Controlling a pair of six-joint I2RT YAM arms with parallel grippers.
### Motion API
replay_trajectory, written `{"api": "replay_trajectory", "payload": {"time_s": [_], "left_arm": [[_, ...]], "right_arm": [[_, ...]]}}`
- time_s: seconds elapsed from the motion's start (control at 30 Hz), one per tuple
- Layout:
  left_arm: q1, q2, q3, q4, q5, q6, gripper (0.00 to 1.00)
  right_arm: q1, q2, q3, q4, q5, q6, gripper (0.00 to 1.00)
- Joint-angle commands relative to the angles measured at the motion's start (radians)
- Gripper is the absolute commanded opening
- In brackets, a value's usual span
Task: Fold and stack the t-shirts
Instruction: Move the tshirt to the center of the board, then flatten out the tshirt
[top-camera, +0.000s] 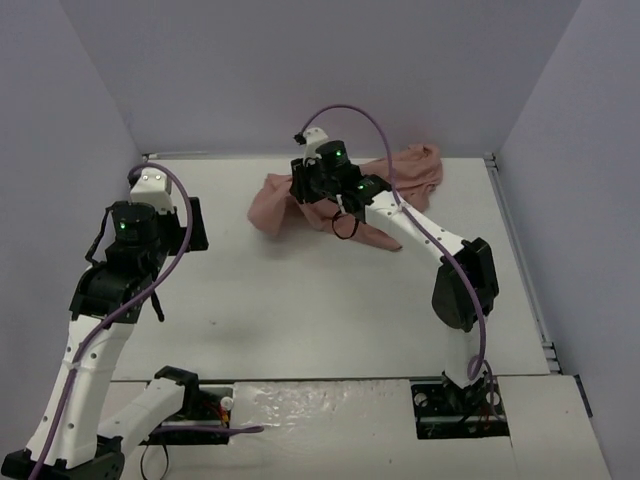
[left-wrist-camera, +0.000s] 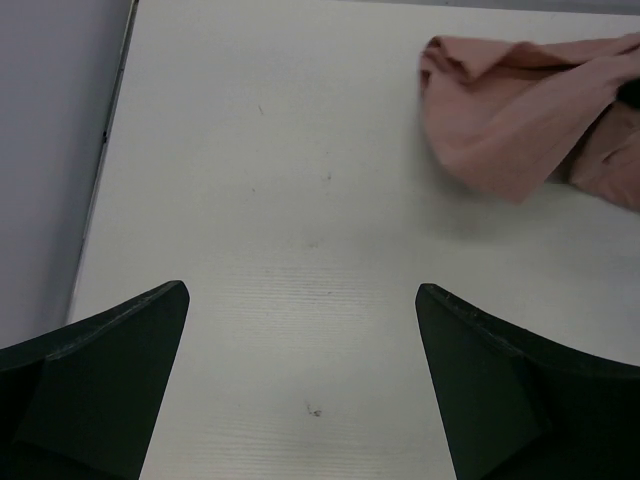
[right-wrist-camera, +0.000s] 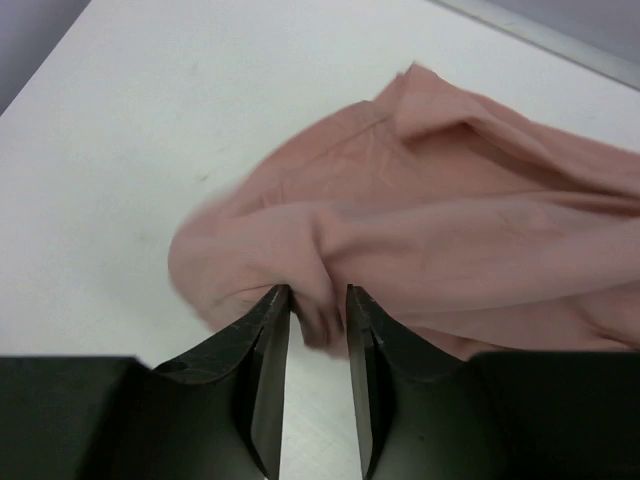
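Observation:
The dusty-pink t-shirt (top-camera: 272, 205) lies crumpled at the back middle of the white table (top-camera: 300, 310); its chest graphic is hidden. My right gripper (top-camera: 318, 192) is over the shirt's left part. In the right wrist view the right gripper (right-wrist-camera: 318, 308) is shut on a bunched fold of the t-shirt (right-wrist-camera: 430, 230), with cloth pinched between the fingertips. My left gripper (top-camera: 193, 225) is open and empty over bare table at the left, well apart from the shirt. In the left wrist view the left gripper (left-wrist-camera: 300, 340) has its jaws wide apart and the t-shirt (left-wrist-camera: 500, 130) is at the upper right.
Grey walls enclose the table on the left, back and right. The table's left edge (left-wrist-camera: 110, 150) runs close beside my left gripper. The right arm's cable (top-camera: 375, 125) loops above the shirt.

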Motion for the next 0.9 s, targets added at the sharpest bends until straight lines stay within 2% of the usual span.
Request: {"api": "replay_trajectory", "payload": {"time_s": [0.0,0.03,0.07,0.17,0.27,0.33,0.57,0.67,0.87], "left_arm": [[-0.008,0.010,0.012,0.044,-0.003,-0.028,0.97],[-0.008,0.012,0.002,0.045,0.000,-0.040,0.97],[-0.007,0.016,-0.007,0.048,0.002,-0.056,0.97],[-0.008,0.032,-0.051,0.063,0.004,-0.096,0.97],[-0.008,0.054,-0.116,0.090,-0.002,-0.136,0.97],[-0.007,0.073,-0.142,0.104,-0.009,-0.152,0.97],[0.014,0.158,-0.210,0.155,-0.052,-0.194,0.97],[0.022,0.183,-0.220,0.174,-0.049,-0.198,0.97],[0.039,0.219,-0.227,0.191,-0.055,-0.208,0.97]], "right_arm": [[0.047,-0.003,-0.097,0.001,0.003,0.066,0.58],[0.052,-0.010,-0.112,-0.001,0.012,0.080,0.70],[0.048,-0.032,-0.137,-0.001,0.039,0.089,0.77],[0.025,-0.089,-0.195,-0.001,0.149,0.098,0.83],[-0.030,-0.186,-0.301,-0.006,0.263,0.125,0.81],[-0.074,-0.226,-0.365,-0.010,0.277,0.152,0.79],[-0.111,-0.267,-0.528,-0.015,0.084,0.226,0.72],[-0.080,-0.252,-0.556,-0.014,0.038,0.263,0.70],[0.055,-0.235,-0.607,-0.014,0.133,0.352,0.68]]}}
